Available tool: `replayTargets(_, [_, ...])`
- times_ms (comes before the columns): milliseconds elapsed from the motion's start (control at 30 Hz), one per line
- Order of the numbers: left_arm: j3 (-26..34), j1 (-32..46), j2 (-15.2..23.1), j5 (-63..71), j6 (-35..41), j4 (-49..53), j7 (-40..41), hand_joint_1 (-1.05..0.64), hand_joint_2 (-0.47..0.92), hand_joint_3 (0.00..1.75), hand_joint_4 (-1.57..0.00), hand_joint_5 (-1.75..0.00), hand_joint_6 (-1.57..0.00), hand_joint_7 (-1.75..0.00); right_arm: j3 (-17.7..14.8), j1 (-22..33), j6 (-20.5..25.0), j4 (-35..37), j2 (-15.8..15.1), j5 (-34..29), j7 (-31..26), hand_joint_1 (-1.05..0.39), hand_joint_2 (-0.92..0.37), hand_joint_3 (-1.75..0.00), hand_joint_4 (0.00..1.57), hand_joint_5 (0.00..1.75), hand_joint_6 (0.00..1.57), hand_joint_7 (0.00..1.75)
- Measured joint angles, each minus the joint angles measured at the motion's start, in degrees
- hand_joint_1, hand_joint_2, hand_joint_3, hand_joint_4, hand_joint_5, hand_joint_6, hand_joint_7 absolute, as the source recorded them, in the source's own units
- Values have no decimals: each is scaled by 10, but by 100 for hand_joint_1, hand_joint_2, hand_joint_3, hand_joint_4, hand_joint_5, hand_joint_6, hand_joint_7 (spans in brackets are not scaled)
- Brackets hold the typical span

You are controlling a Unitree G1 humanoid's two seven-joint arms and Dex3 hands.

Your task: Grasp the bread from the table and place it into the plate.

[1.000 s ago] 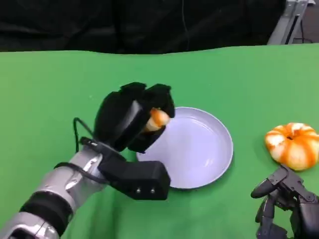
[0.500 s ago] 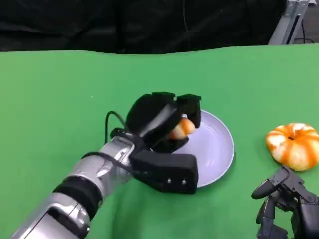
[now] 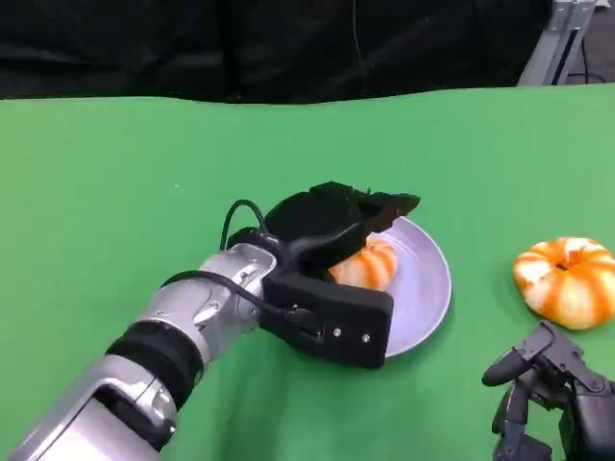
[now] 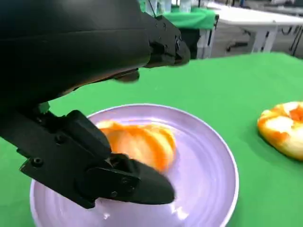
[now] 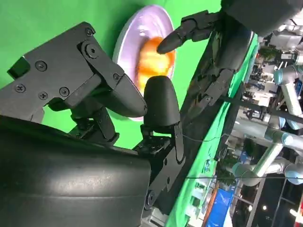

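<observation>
The orange-striped glazed bread roll [image 3: 370,266], judged light, soft and easily crushed, best gripped across its sides, lies on the round lavender plate [image 3: 430,288] under the left robot hand [image 3: 332,230], fingers spread apart.

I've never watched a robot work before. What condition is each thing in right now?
Bread: lying in the plate, under the opened left hand.
Plate: flat on the table, holding the bread.
Left hand: open over the plate.
Right hand: idle near the table's edge.
Second bread: on the table, untouched.
</observation>
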Motion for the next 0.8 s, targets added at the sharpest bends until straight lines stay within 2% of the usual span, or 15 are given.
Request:
replayTargets(333, [3, 29, 28, -10, 12, -71, -46, -102, 92, 58, 0, 0, 0, 0, 0, 0, -8, 2, 0, 1, 0, -51, -55, -149, 91, 175, 64, 175])
replayTargets(633, [65, 143, 117, -58, -14, -236, -43, -84, 92, 55, -21, -13, -10, -5, 0, 6, -10, 3, 0, 9, 3, -51, -55, -150, 92, 175, 65, 175])
replayTargets(800, [96, 188, 141, -104, -37, -280, -60, -80, 92, 56, -27, -19, -16, -8, 0, 7, -10, 3, 0, 9, 6, -51, -55, -150, 92, 175, 65, 175])
